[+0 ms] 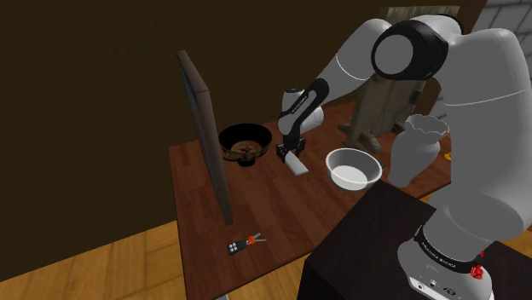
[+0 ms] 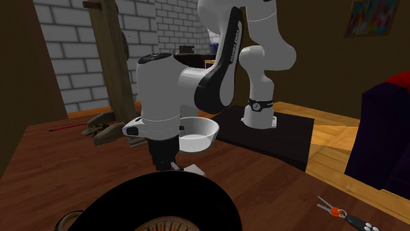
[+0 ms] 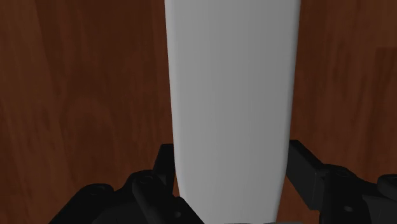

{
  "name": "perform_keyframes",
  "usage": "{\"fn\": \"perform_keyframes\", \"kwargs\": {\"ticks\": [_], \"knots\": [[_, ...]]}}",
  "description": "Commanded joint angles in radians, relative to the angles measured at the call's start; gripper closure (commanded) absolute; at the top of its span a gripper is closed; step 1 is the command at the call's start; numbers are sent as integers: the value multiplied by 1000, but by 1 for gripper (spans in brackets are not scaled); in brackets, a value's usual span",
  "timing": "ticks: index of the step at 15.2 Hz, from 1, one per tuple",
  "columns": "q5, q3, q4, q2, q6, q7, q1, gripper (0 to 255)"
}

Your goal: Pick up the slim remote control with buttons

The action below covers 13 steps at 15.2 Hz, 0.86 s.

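The remote [image 1: 296, 164] is a slim, plain white slab with no buttons drawn, lying on the dark wooden table [image 1: 256, 204] between a dark bowl and a white bowl. My black gripper [image 1: 288, 153] comes down on its near end from above. In the wrist view the remote [image 3: 232, 95] runs straight away from the hand, and the gripper [image 3: 230, 184] is shut on it, with a finger pressed to each long side. In the second exterior view the gripper [image 2: 164, 164] stands low over the table with the remote's white end [image 2: 194, 170] poking out beside it.
A dark patterned bowl [image 1: 245, 145] and a tall thin flat panel [image 1: 205, 128] stand towards the shoulder view's left of the remote. A white bowl [image 1: 353, 167] and a white vase [image 1: 418, 145] stand to its right. A key fob with keys [image 1: 243, 245] lies near the table's front edge.
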Motion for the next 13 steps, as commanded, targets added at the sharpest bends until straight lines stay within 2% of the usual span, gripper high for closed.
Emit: {"fn": "perform_keyframes", "kwargs": {"ticks": [1, 13], "knots": [[-1, -1, -2, -22, -21, 0, 0, 255], [-5, -4, -10, -131, -121, 2, 3, 255]]}}
